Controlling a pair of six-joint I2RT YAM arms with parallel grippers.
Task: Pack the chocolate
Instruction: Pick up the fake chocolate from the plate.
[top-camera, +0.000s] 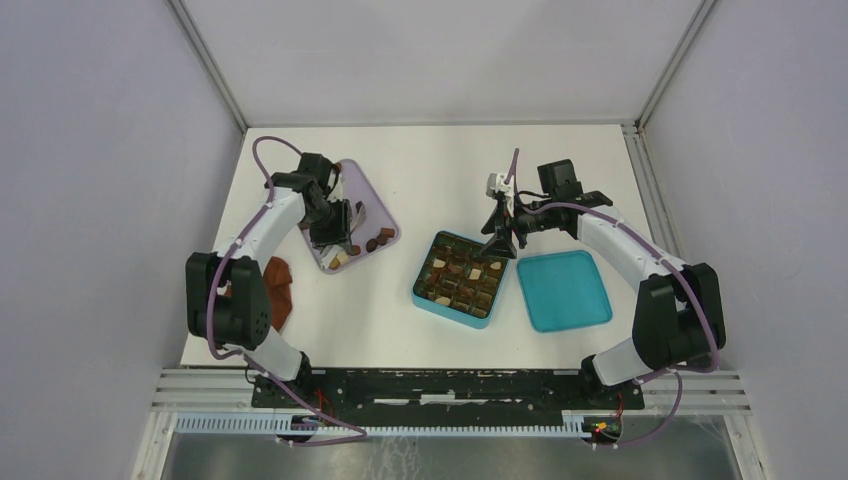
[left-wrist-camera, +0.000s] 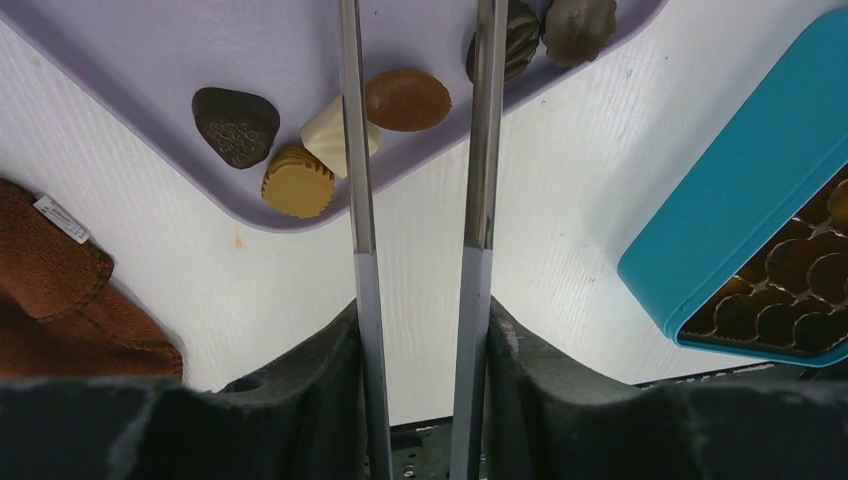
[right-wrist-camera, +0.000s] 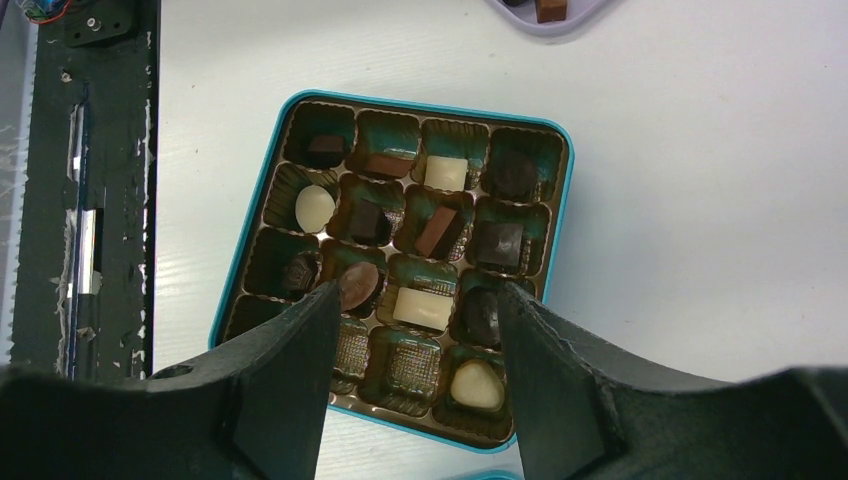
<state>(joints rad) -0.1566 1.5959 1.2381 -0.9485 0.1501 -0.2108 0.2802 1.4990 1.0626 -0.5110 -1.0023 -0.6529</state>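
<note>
Chocolate pieces (left-wrist-camera: 407, 100) lie loose at the near corner of the lilac tray (left-wrist-camera: 250, 50), by the left edge of the table (top-camera: 450, 170). Left gripper (top-camera: 338, 240): thin fingers (left-wrist-camera: 352, 150) narrowly parted, with an oval brown piece between them, unclamped; one finger crosses a cream piece. More pieces sit in cells of the teal box (top-camera: 450, 312) at the table's centre. Right gripper (right-wrist-camera: 417, 292): jaws wide, empty, above the box.

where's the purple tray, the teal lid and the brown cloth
purple tray (left-wrist-camera: 200, 40), left wrist view, on the bare floor of the tray
teal lid (top-camera: 563, 290), top view, on the middle of its flat face
brown cloth (left-wrist-camera: 60, 300), left wrist view, on the middle of the knit
</note>
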